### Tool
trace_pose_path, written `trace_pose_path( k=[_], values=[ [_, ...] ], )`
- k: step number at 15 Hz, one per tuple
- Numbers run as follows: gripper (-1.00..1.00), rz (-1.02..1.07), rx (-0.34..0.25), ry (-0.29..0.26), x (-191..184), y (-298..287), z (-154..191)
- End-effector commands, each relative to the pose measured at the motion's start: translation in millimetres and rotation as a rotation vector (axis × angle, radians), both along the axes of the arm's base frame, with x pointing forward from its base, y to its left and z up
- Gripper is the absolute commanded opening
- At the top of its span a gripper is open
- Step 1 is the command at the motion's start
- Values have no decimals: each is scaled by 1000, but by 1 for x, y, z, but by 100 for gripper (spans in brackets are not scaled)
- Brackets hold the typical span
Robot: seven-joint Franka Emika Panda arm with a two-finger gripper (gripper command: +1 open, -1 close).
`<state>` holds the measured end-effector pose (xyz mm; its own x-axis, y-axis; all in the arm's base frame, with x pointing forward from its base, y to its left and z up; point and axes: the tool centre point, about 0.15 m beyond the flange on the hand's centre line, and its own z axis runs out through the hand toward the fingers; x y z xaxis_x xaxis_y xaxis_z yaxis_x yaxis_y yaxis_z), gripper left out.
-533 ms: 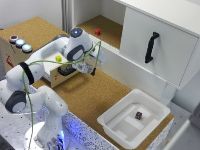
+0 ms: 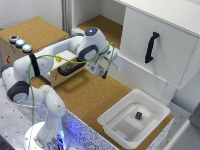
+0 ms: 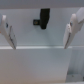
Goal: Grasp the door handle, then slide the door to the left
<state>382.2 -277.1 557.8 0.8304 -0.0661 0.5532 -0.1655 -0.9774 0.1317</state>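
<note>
The door point(image 2: 167, 37) is a large white cabinet panel at the exterior view's right. Its door handle point(image 2: 151, 47) is a slim black vertical bar on it. My gripper point(image 2: 116, 61) hangs in the air to the exterior view's left of the door, apart from the handle. In the wrist view the gripper point(image 3: 40, 30) is open and empty, with white fingers point(image 3: 74, 27) spread wide. The black door handle point(image 3: 44, 18) shows small between them, some way ahead on the white door point(image 3: 42, 62).
A white plastic tub point(image 2: 115, 127) with a small dark object point(image 2: 138, 115) stands on the cork floor below the door. A small wooden drawer box point(image 2: 61, 60) with a black handle sits behind my arm. A box with coloured buttons point(image 2: 20, 43) is at the exterior view's left.
My arm has swung toward the exterior view's right, bringing the open gripper closer to the door. The door has not moved.
</note>
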Motion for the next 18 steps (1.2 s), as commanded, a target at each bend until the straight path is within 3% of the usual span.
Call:
trace_pose_path(
  k=[1, 6, 11, 18],
  values=[
    [100, 172, 147, 83, 85, -69, 42],
    [100, 235, 238, 77, 114, -77, 42],
    [100, 291, 184, 95, 138, -56, 42],
    [100, 248, 193, 60, 172, -55, 42]
  ],
)
